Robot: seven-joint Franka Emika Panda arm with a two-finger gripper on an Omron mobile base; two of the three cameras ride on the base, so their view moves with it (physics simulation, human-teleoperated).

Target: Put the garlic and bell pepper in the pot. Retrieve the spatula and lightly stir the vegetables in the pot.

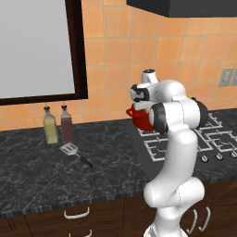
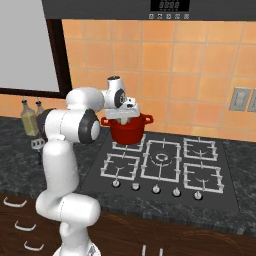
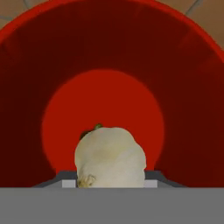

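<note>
The red pot [image 2: 129, 131] stands on the hob's back-left burner and also shows in the left base view [image 1: 140, 118], partly behind my arm. My gripper [image 2: 122, 115] hangs right over the pot's mouth, pointing down into it. In the hand view the pot's red inside [image 3: 105, 87] lies below, and the pale garlic [image 3: 110, 157] sits between my fingertips [image 3: 154, 178], above the pot's floor. My gripper [image 3: 109, 181] is shut on the garlic. A green speck peeks over the garlic; I cannot tell what it is. Nor can I tell where the bell pepper is. The spatula [image 1: 70, 149] lies flat on the counter left of the hob.
Two bottles [image 1: 58, 125] stand at the back of the dark counter [image 1: 37, 185], just behind the spatula. The hob [image 2: 165, 165] has several burners with knobs along its front. A window [image 1: 37, 46] is on the left, and a hood [image 1: 185, 7] hangs overhead.
</note>
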